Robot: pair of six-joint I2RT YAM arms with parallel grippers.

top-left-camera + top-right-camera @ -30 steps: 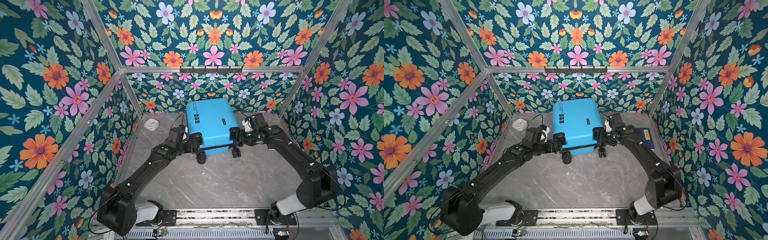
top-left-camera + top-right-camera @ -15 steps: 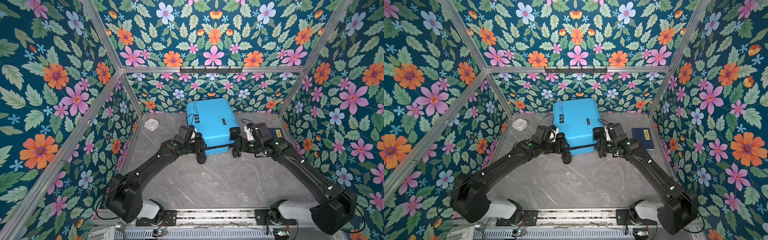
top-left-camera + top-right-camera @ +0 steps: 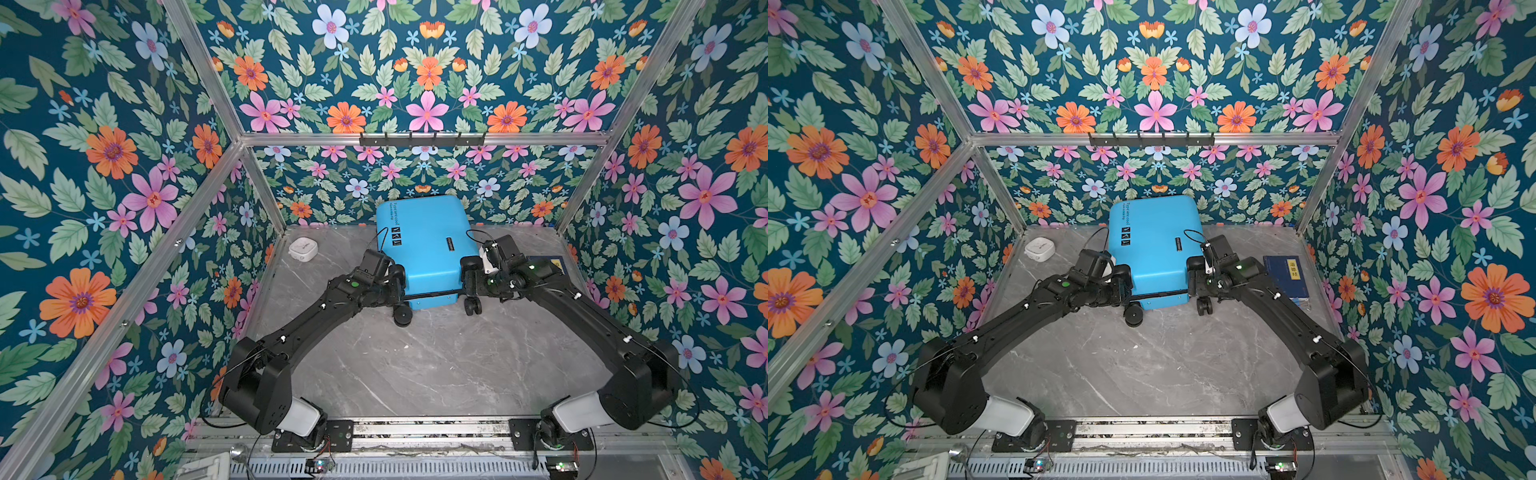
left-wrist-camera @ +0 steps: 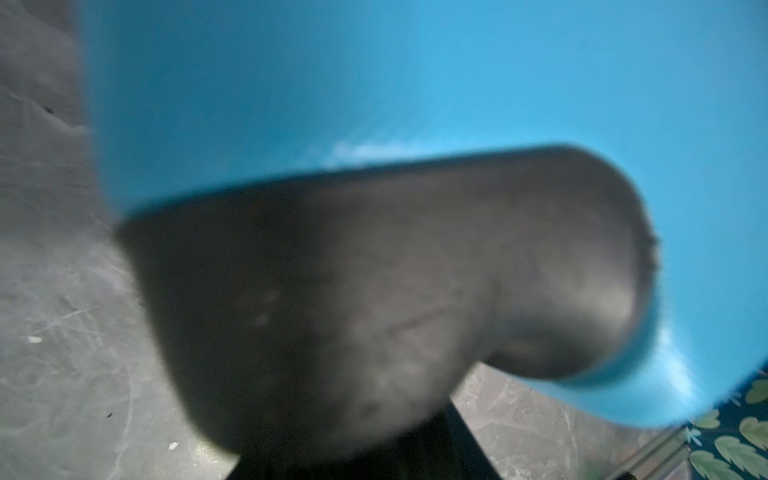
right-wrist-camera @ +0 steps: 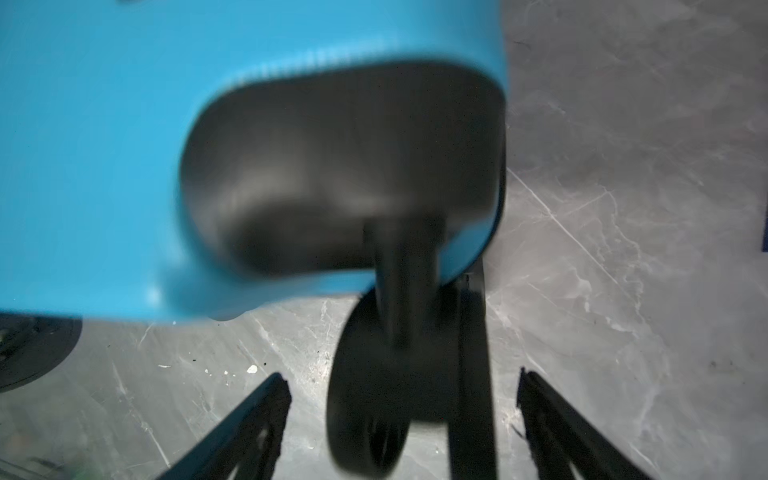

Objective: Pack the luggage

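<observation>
In both top views the closed luggage (image 3: 424, 245) lies mid-frame, long axis up-frame, wheels toward the bottom, with the left gripper (image 3: 398, 286) and right gripper (image 3: 470, 283) at its wheel corners. Left wrist: blur, jaws untellable. Right wrist: jaws wide around a caster (image 5: 399, 390), holding nothing. Best brace both corners evenly.

The sky-blue hard-shell suitcase (image 3: 424, 249) carries a line of small black print (image 3: 1128, 211) along its shell near the far left corner. It seems to read "Toys are cool"; a finer line beside it is too small to read. Below stand three small black square icons (image 3: 1125, 236). Further right is a small black badge (image 3: 450, 244) whose lettering cannot be made out. The dark-blue book (image 3: 1279, 282) bears a yellow label (image 3: 1294, 268) with a column of Chinese characters, too small to read with certainty.
</observation>
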